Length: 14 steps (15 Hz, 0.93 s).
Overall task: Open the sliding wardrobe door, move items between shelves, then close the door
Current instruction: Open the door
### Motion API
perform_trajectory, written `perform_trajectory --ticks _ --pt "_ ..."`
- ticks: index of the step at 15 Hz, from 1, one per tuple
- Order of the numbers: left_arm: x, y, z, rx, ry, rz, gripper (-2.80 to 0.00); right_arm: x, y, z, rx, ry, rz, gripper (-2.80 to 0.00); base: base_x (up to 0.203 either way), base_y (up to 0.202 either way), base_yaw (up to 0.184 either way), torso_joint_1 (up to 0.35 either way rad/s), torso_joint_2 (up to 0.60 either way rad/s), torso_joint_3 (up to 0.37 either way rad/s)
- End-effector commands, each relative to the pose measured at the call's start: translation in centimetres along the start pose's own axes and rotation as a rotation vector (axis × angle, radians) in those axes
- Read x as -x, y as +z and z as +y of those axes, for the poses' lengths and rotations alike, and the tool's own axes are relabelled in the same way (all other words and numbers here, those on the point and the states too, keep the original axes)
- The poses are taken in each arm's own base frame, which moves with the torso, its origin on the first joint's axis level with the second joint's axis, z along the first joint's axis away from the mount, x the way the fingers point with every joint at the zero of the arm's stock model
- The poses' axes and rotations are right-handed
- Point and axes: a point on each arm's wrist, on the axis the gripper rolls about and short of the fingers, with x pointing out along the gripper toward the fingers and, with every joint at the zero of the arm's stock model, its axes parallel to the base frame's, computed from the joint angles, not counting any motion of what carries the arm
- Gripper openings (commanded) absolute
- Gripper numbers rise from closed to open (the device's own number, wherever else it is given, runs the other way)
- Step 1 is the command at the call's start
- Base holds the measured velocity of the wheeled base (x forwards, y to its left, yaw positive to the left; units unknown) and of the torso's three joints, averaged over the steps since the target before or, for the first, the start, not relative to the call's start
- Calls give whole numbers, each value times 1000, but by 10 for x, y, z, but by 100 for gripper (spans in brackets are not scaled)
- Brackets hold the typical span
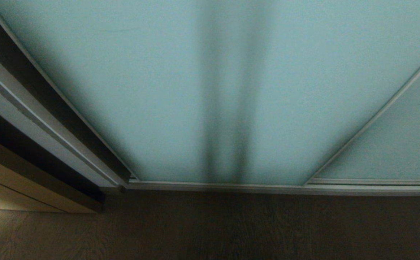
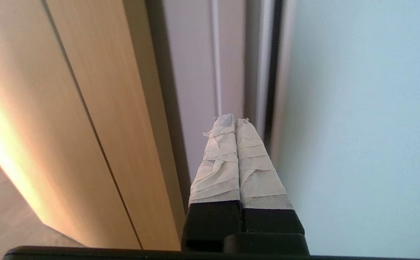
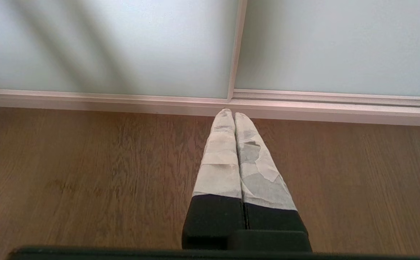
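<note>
From my seat at the controls, I take the sliding wardrobe door [image 1: 166, 90] as my landmark: the wide frosted blue-green pane in its thin silver frame fills most of the head view and stands fully across its bay, closed, its lower rail sitting in the floor track [image 1: 231, 187].

Left of that door, in the head view, I see a pale wooden panel [image 1: 11, 180], then a dark gap, then a grey upright frame post [image 1: 40, 122] running alongside the door's left edge. My left claw [image 2: 235, 119] shows only in its own wrist view. Its two tape-wrapped fingers [image 2: 220, 162] are pressed flat together, holding nothing, and the tips point at the grey post just beside the door's left edge; I cannot tell whether they touch it. The wooden panel lies on the far side of the claw from the door.

Down the middle of the door runs a soft dark vertical shadow band.

Right of the door, its twin frosted panel [image 1: 405, 144] begins at a thin silver stile. My right claw [image 3: 234, 113], seen only in its wrist view, is closed and empty too, tips aimed at the floor track where the door and the twin panel meet, above the brown wooden floor [image 3: 87, 173].
</note>
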Motion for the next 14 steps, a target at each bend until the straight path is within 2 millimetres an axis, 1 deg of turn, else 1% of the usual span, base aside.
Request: perform_trajectory --ticks 1,5,6,7,9,11,14 --pt "-32 -5 -14 -23 21 52 -280 0 0 0 0 0 -1 -280 0 0 0 0 0 0" --pt "-77 -2 -30 -2 151 2 -280 0 0 0 0 0 -1 -280 0 0 0 0 0 0" --pt "-86 6 -32 17 187 -34 -280 0 0 0 0 0 -1 -280 0 0 0 0 0 0" --pt "-90 14 -32 30 218 -63 -280 0 0 0 0 0 -1 -280 0 0 0 0 0 0" --pt "-92 23 -30 18 257 -95 -280 0 0 0 0 0 -1 -280 0 0 0 0 0 0" --pt "-97 17 -33 6 257 -74 -280 0 0 0 0 0 -1 -280 0 0 0 0 0 0" --pt "-114 5 -40 -6 247 -31 -280 0 0 0 0 0 0 -280 0 0 0 0 0 0"
